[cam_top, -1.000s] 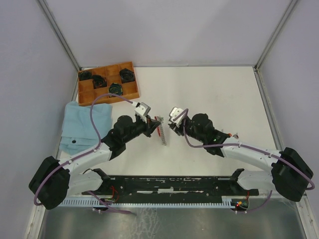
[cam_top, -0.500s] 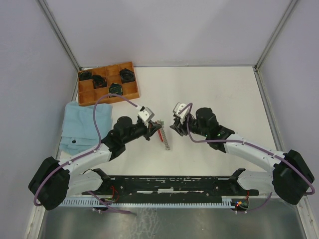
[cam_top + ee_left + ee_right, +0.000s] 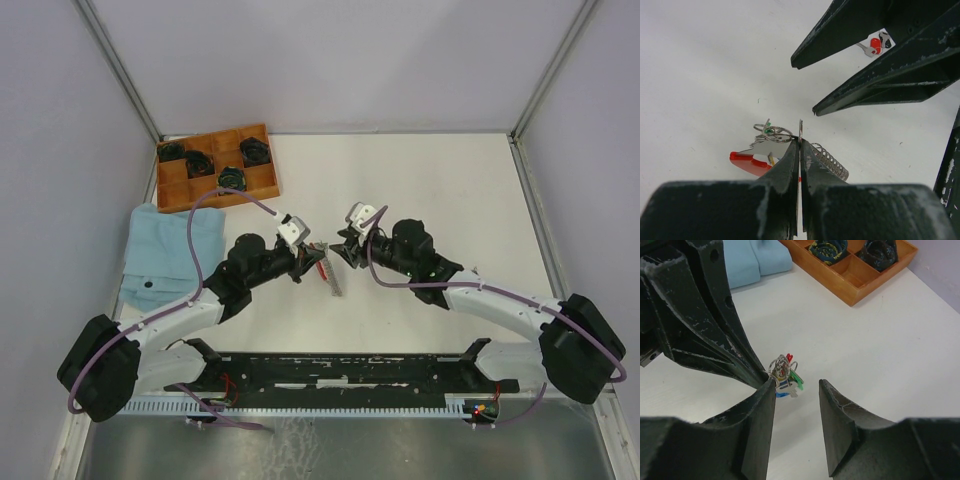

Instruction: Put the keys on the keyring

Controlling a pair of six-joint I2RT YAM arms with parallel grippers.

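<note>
**Keyring pinched in the left claw, right claw open beside it**

The keyring (image 3: 773, 133) is near the middle of the table, a little left of centre. Its thin metal ring is clamped edge-on between the fully closed fingers of the left claw (image 3: 800, 142). In the left wrist view the red loop strap (image 3: 746, 160) sticks out to the left of the ring and the silver-grey chain (image 3: 831, 161) to the right. From above, the chain trails toward the near edge.

A green-headed key (image 3: 796, 376) sits in among the ring's coils, with a blue plastic piece (image 3: 782, 394) just below it. Whether either is threaded onto the ring cannot be told.

The right claw (image 3: 797, 384) faces the bundle from the right, its jaws about half apart and holding nothing. One fingertip is just beside the ring; whether it touches is unclear.

A red-headed key (image 3: 873, 46) lies on the white table (image 3: 430, 190), well apart from the ring and beyond the right claw.

On the left side lies a folded blue cloth (image 3: 165, 250). Beyond it, in the far left corner, is a wooden tray (image 3: 262, 182) whose compartments hold dark coils (image 3: 256, 152).
</note>
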